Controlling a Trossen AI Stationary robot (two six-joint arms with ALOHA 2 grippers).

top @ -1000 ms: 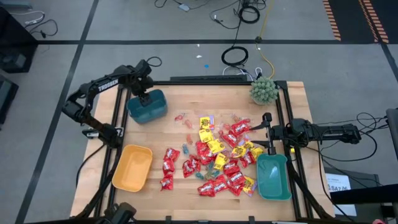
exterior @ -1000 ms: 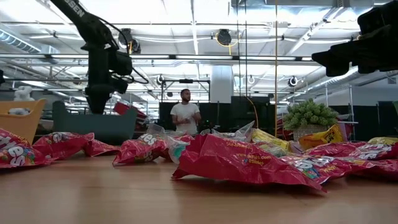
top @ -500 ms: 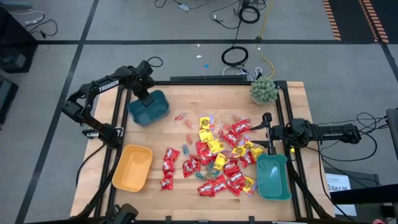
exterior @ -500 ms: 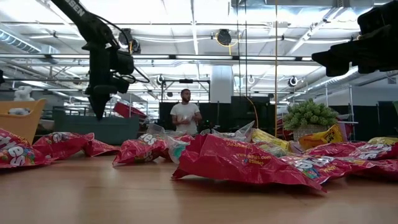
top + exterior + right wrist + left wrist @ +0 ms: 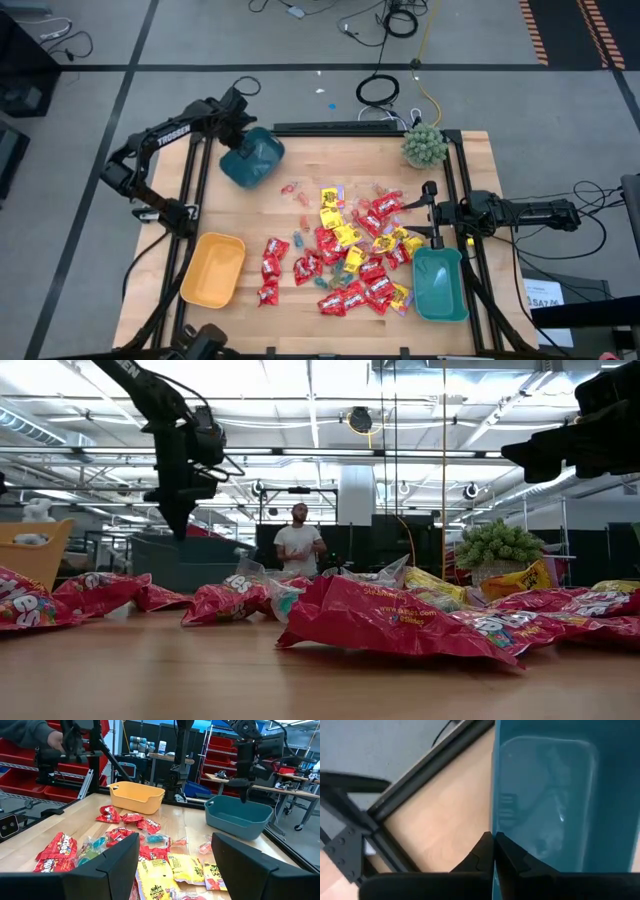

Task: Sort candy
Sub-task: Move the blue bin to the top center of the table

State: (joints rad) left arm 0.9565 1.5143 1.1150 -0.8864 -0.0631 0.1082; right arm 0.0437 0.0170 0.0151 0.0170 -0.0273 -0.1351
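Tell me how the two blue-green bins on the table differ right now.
The far teal bin has its rim pinched by the shut left gripper and looks skewed and tipped; the near teal bin sits flat with nothing gripping it. The far bin sits away from the candy; the near bin lies right beside it, below the open right gripper. Both share colour and shape.

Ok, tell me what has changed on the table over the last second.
The left gripper has shut on the rim of the far teal bin and dragged it toward the table's back edge and a little toward the plant side, turning it. The candy, the orange bin, the near teal bin and the open right gripper stayed as they were.
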